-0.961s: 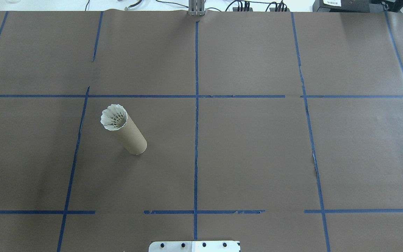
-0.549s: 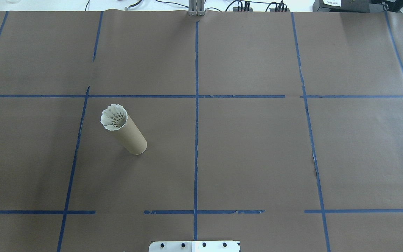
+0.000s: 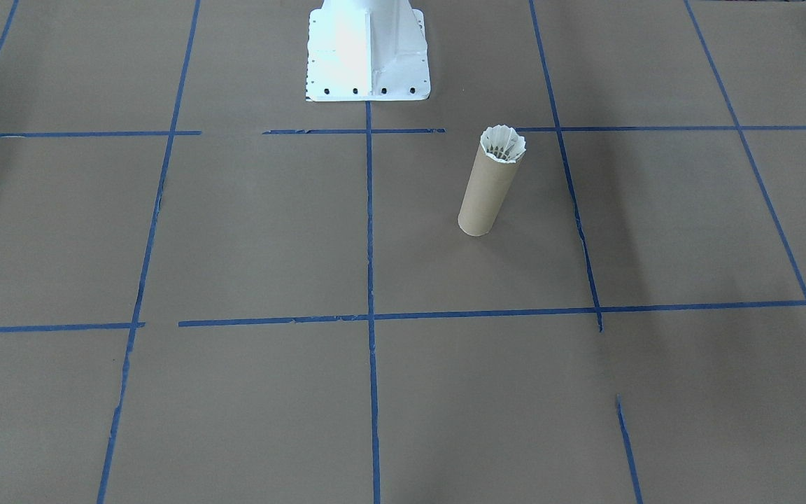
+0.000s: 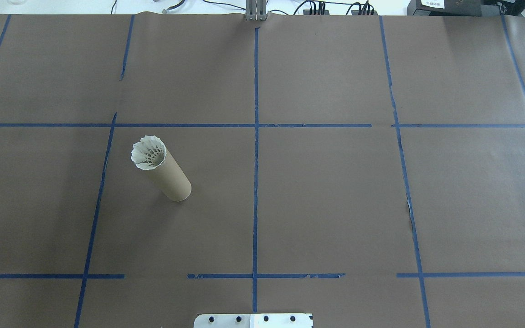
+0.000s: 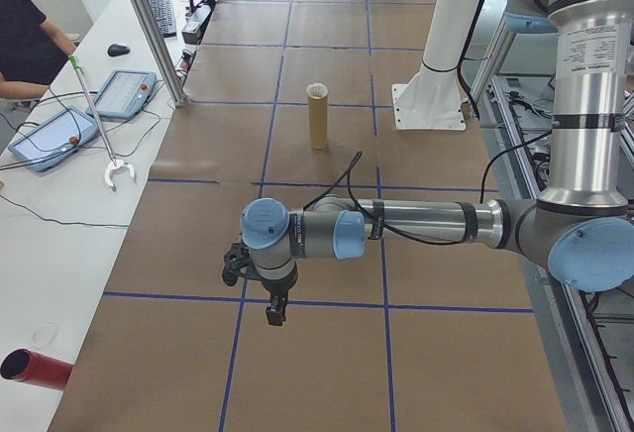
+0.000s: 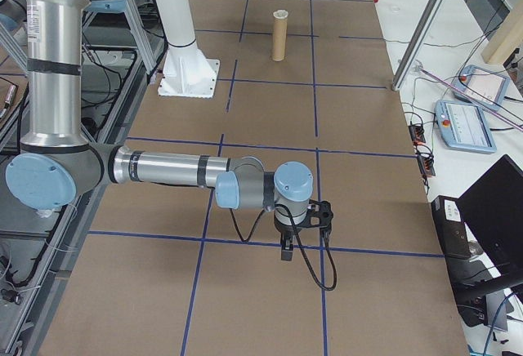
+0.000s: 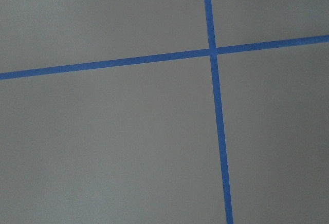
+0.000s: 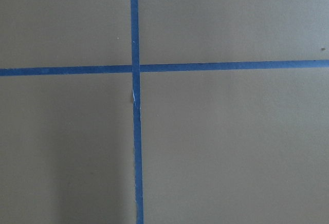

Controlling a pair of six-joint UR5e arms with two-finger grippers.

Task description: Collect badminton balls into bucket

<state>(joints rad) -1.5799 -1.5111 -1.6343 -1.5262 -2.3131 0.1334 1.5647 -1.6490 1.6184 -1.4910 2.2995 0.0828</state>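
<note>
Brown cardboard bucket, left of centre, already holds the shuttlecock, so I judge collection finished and nothing left to fetch; jaw states I cannot tell.

You had a brown cardboard bucket, white feathered shuttlecock, brown paper table gridded with blue tape, white base.
</note>
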